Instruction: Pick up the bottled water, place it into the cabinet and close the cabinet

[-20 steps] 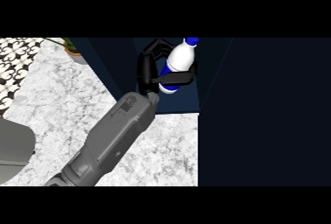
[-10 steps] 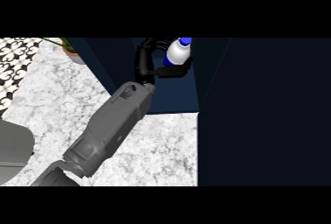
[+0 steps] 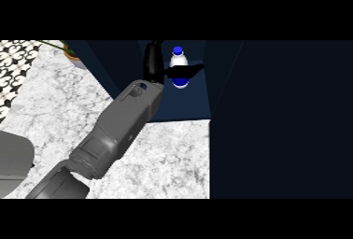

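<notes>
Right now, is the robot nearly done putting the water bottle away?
Halfway. Done: the white plastic water bottle with a blue cap is off the grey marble counter and inside the dark blue cabinet. In hand: nothing, the black left hand has let go of it. Left: pull the arm out, shut the open cabinet.

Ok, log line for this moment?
stage: placing | left hand: open by white blue-capped water bottle | location: inside open dark blue cabinet

The bottle [image 3: 179, 60] was coloured white, capped and banded in blue; the hand [image 3: 153, 59] black, the forearm [image 3: 121, 127] grey, the cabinet [image 3: 276, 116] dark navy, the counter [image 3: 165, 158] marbled white and grey.
</notes>
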Controlling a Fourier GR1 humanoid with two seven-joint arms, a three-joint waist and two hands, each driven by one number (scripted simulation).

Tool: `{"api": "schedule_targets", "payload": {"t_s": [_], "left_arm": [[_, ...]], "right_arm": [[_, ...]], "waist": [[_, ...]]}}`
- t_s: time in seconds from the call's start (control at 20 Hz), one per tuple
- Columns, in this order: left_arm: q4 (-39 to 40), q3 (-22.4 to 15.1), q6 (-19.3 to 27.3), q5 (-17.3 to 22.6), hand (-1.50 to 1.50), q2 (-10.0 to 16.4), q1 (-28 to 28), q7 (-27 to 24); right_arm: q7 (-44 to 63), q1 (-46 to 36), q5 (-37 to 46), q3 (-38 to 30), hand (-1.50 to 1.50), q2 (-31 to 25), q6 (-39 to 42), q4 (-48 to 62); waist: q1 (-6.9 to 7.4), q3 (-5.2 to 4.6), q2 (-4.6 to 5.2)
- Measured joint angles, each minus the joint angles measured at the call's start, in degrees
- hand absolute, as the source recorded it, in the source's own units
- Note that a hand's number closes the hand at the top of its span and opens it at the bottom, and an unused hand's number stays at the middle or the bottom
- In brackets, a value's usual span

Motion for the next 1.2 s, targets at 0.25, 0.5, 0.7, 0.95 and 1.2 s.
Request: {"api": "schedule_targets", "payload": {"t_s": [0.25,0.5,0.7,0.95,1.2], "left_arm": [[0.39,1.78,-2.06,1.11,-1.5,-0.02,-1.15,-1.52],[-1.94,4.04,-6.96,2.78,-1.5,0.08,-0.92,-4.73],[-6.2,4.17,-10.49,4.59,-1.5,-0.03,0.07,-4.43],[-13.93,0.51,-11.94,6.28,-1.5,-0.09,4.76,-2.58],[-23.39,-3.61,-10.88,6.72,-1.5,-0.1,11.02,-0.1]], "right_arm": [[1.27,-1.58,-0.22,0.5,-1.5,-0.11,-1.09,0.01],[1.61,-2.33,-0.39,0.29,-1.5,-0.09,-1.27,0.18],[1.8,-2.14,-0.47,0.71,-1.5,0.41,-1.17,0.1],[3.15,-2.51,-0.63,1.41,-1.5,0.15,-1.64,-0.18],[4.05,-2.69,-1.08,0.85,-1.5,-0.63,-2.22,-0.38]], "waist": [[0.47,-0.01,-0.05],[1.0,-0.01,-0.31],[1.55,-0.01,-0.7],[2.42,-0.01,-1.08],[3.17,0.0,-1.29]]}}
